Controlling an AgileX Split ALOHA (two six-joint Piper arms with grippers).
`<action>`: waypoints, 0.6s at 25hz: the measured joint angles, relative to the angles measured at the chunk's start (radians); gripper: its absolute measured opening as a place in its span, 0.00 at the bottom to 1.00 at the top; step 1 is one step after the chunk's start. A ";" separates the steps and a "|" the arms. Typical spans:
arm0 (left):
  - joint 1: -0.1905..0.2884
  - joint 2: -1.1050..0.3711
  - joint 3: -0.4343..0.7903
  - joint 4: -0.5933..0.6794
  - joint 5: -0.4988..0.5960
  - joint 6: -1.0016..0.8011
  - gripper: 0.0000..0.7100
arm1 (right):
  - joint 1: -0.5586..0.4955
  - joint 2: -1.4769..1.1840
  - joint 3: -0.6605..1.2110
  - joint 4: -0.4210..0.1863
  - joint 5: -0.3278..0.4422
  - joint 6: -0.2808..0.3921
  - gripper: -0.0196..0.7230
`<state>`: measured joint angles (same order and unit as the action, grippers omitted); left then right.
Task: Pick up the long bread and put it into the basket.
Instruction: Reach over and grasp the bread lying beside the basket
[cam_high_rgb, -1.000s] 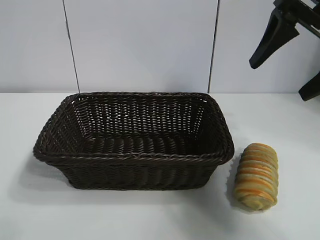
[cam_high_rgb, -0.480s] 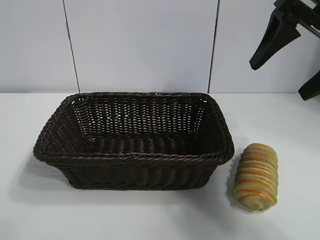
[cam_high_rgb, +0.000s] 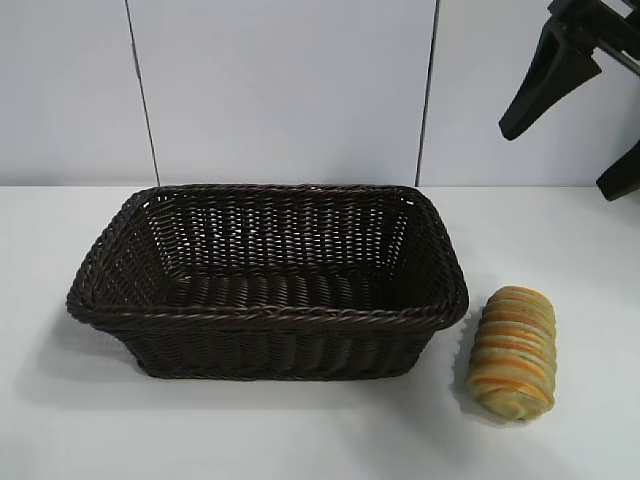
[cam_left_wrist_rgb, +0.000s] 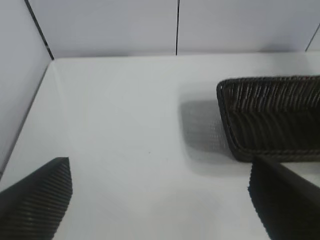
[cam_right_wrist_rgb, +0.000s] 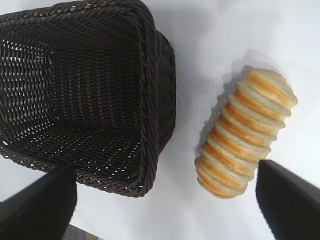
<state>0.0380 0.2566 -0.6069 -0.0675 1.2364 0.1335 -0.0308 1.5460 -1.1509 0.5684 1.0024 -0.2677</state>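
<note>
The long bread (cam_high_rgb: 513, 352), a ridged loaf with orange and tan stripes, lies on the white table just right of the basket (cam_high_rgb: 268, 315), a large dark-brown wicker one with nothing in it. My right gripper (cam_high_rgb: 556, 160) hangs open above the table at the right, not touching the loaf. In the right wrist view the long bread (cam_right_wrist_rgb: 245, 132) lies beside the basket's rim (cam_right_wrist_rgb: 150, 100), and the right gripper (cam_right_wrist_rgb: 165, 200) holds nothing. My left gripper (cam_left_wrist_rgb: 160, 200) is open over bare table, with the basket's end (cam_left_wrist_rgb: 227, 120) off to one side.
A pale wall with dark vertical seams (cam_high_rgb: 142, 95) runs behind the table. Bare white tabletop (cam_high_rgb: 300, 430) lies in front of the basket and around the loaf. In the left wrist view a side wall (cam_left_wrist_rgb: 20, 75) borders the table.
</note>
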 joint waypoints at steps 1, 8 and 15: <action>0.000 0.000 0.022 0.000 0.000 0.000 0.98 | 0.000 0.000 0.000 0.000 0.000 -0.002 0.96; 0.000 -0.017 0.083 0.000 -0.005 0.000 0.98 | 0.000 0.000 0.000 -0.007 0.001 -0.015 0.96; 0.000 -0.219 0.083 0.000 -0.005 0.003 0.98 | 0.000 0.000 0.000 -0.048 0.025 -0.015 0.96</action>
<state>0.0380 0.0376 -0.5243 -0.0675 1.2315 0.1361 -0.0308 1.5460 -1.1509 0.5203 1.0272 -0.2823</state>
